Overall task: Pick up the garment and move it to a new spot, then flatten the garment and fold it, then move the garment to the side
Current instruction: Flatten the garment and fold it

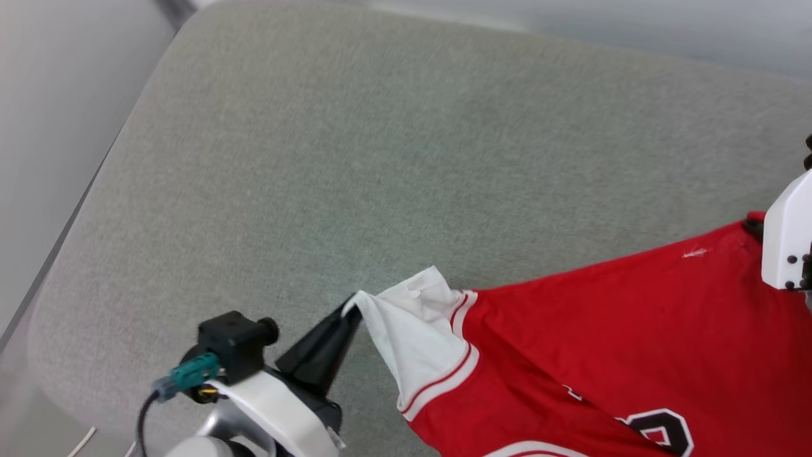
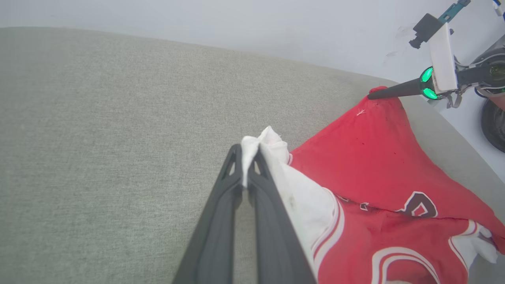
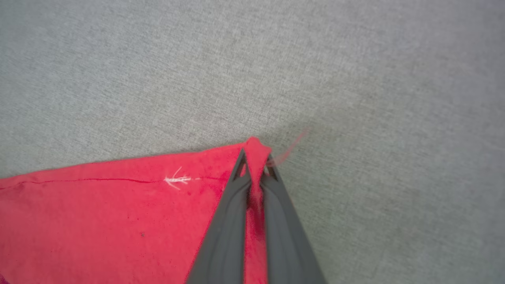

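The garment (image 1: 609,336), a red jersey with white sleeves and black lettering, lies on the grey cushion (image 1: 355,165) at the lower right of the head view. My left gripper (image 1: 352,308) is shut on the tip of a white sleeve (image 2: 276,157); in the left wrist view the cloth is pinched between my fingertips (image 2: 247,152). My right gripper (image 3: 255,156) is shut on a red corner of the garment (image 3: 118,221), which bunches up between its fingers. From the left wrist view, the right gripper (image 2: 373,96) touches the far red corner, with the cloth slack between both grips.
The grey cushion's rounded edge (image 1: 76,209) runs down the left of the head view, with pale floor (image 1: 38,127) beyond it. A dark wheel (image 2: 493,122) of the robot base stands past the cushion's right edge in the left wrist view.
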You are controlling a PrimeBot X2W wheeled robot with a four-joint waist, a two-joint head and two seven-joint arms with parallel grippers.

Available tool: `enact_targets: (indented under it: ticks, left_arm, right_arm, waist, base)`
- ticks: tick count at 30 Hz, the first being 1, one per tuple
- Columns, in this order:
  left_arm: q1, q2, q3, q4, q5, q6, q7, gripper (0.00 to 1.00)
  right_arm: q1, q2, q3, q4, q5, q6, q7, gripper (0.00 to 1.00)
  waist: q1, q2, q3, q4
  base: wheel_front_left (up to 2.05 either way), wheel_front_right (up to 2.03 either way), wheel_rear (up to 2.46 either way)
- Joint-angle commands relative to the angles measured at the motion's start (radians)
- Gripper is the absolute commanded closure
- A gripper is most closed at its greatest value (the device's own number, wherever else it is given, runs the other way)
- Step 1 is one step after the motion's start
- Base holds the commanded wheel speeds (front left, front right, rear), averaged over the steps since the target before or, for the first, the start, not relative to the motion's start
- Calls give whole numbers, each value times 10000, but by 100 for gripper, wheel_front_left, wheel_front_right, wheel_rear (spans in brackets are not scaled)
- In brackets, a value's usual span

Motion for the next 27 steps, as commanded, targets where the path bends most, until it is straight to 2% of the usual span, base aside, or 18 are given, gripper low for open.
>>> enact_targets:
  ticks: [1,11,14,20,27]
  left_arm:
    - [33,223,197,-192,59,167,40,100]
    - [-314,1367,1375,-1380,373,923,219,100]
    - [-508,1494,1668,-1846,456,1120,233,100]
    - [-1024,1883,2336,-2470,732,1456,199,100]
    - [-2281,2223,3276,-3196,841,1646,201,100]
  right_arm:
    - [-82,-111,144,-175,218,-4,-285,100]
    - [-365,-320,853,-1481,1372,-4,-1298,100]
    - [-318,-417,916,-2055,1630,-4,-1500,100]
    - [-452,-387,819,-3094,2042,-4,-2020,100]
    - [-658,-188,544,-4139,2287,-4,-2578,100]
  waist:
    - [0,0,-783,-554]
    - [0,0,-2430,-2024]
    - [0,0,-2740,-2404]
    - [0,0,-3033,-2996]
    - [0,0,-3146,-3704]
  base:
    - [0,0,0]
    - [0,0,0]
    - [0,0,0]
    - [0,0,0]
    - [0,0,0]
